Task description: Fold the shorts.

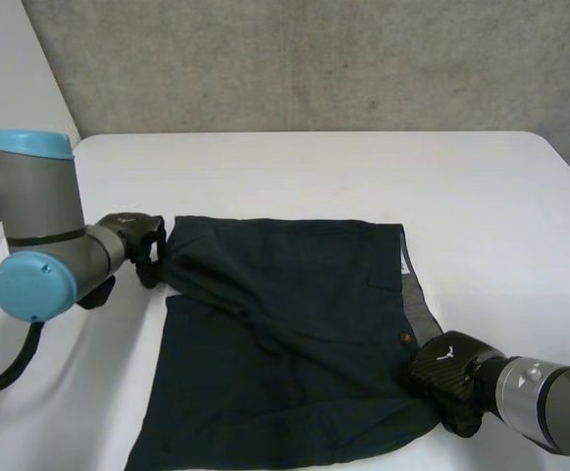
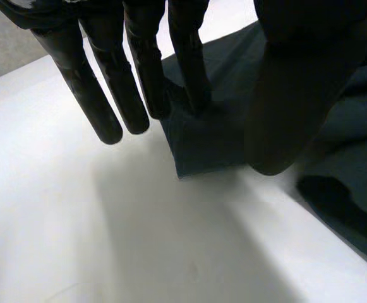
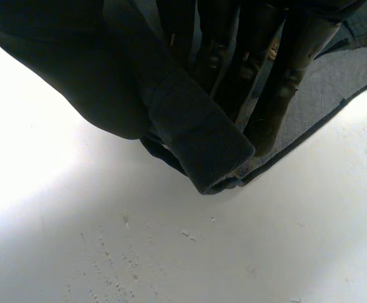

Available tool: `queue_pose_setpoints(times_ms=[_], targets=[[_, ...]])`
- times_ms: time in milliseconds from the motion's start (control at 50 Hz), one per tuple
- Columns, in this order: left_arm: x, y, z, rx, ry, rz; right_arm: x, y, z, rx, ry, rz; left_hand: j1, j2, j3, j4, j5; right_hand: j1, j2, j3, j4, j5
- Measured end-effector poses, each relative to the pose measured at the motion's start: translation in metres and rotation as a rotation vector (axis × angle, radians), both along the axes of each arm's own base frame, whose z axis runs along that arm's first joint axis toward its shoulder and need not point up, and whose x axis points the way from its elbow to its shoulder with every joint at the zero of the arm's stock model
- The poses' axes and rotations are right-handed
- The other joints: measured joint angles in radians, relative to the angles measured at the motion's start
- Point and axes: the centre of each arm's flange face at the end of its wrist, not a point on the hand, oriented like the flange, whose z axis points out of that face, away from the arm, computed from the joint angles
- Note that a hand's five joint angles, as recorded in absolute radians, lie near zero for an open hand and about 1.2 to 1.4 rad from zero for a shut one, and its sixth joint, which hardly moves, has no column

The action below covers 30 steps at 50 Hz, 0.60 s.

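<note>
On shorts (image 1: 294, 334): L robot hand (image 1: 137, 240), R robot hand (image 1: 448, 375) pinching.

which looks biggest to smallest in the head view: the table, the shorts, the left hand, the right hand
1. table
2. shorts
3. right hand and left hand: close in size. The right looks slightly bigger, but it is nearer the camera, so there is no sure ranking.

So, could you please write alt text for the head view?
A pair of dark navy fabric shorts lies on a white table. The left robot hand pinches their far left corner; the right robot hand grips the near right corner.
</note>
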Motion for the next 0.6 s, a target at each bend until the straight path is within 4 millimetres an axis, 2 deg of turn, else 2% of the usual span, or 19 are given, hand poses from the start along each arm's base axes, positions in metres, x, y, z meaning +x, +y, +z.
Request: queue_pose_setpoints(times_ms=[60, 220, 520, 560, 600], targets=[[0.000, 0.004, 0.003, 0.004, 0.009, -0.015, 0.000, 0.001, 0.000, 0.000, 0.000, 0.002, -0.049, -0.070, -0.076, -0.071, -0.076, 0.000, 0.000, 0.000, 0.000, 0.000], [-0.005, 0.006, 0.004, 0.011, 0.039, -0.064, 0.000, 0.002, 0.000, 0.003, 0.001, 0.004, -0.061, -0.085, -0.091, -0.087, -0.095, 0.000, 0.000, 0.000, 0.000, 0.000], [-0.014, -0.008, -0.005, -0.013, 0.058, -0.078, -0.001, 0.001, -0.001, 0.005, 0.001, -0.002, -0.059, -0.085, -0.089, -0.085, -0.090, 0.000, 0.000, 0.000, 0.000, 0.000], [-0.016, -0.009, -0.007, -0.012, 0.058, -0.082, -0.001, 0.001, -0.001, 0.005, 0.001, -0.003, 0.032, 0.008, -0.012, -0.004, -0.009, 0.000, 0.000, 0.000, 0.000, 0.000], [-0.018, -0.009, -0.009, -0.011, 0.058, -0.087, -0.001, 0.001, -0.001, 0.005, 0.001, -0.003, 0.281, 0.232, 0.222, 0.231, 0.221, 0.000, 0.000, 0.000, 0.000, 0.000]])
